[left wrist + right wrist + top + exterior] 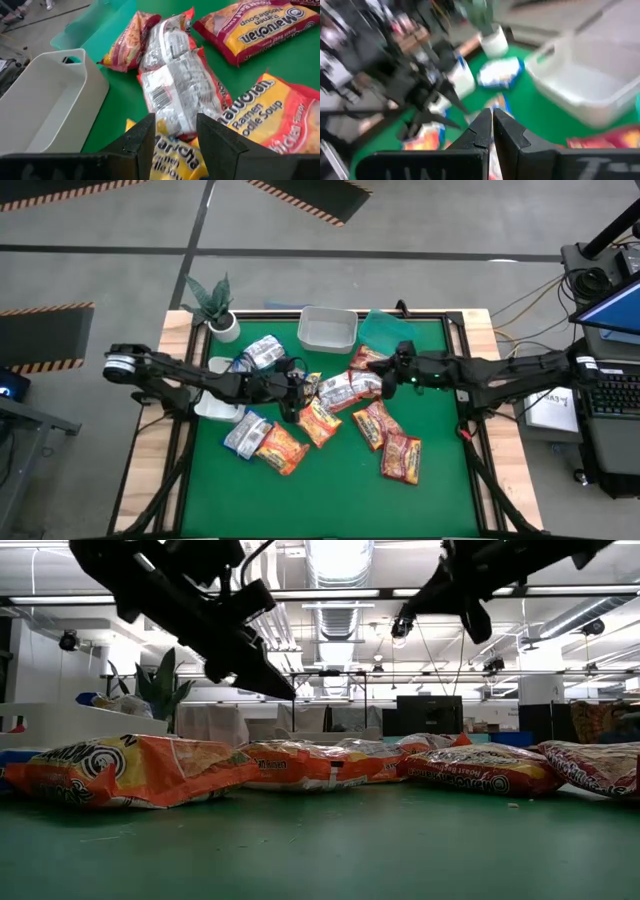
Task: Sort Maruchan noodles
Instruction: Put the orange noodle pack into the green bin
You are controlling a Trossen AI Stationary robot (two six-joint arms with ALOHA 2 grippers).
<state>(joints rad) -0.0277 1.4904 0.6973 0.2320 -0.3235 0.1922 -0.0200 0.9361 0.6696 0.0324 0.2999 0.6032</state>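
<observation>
Hovering half-open over the heap mid-table, the left gripper (pixel 174 135) is lining up on a silver-backed packet (pixel 177 82) of the Maruchan noodles (pixel 330 415), gripping nothing yet. Next it is needing to descend and pinch that packet (the right gripper (pixel 491 125) is moving, shut and empty, above the pile's right side), then carry it to the white tub (pixel 47 105).

Potted plant (pixel 213 304) at table corner, grey tub (pixel 327 329) — teal lid (pixel 386 330) beside

Noodle packets (pixel 175 85) crinkly glossy plastic; tub (pixel 45 105) smooth matt plastic.

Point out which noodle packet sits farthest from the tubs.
The dark red packet at the pile's lower right in the high view; every other packet lies closer to the clear tub.
</observation>
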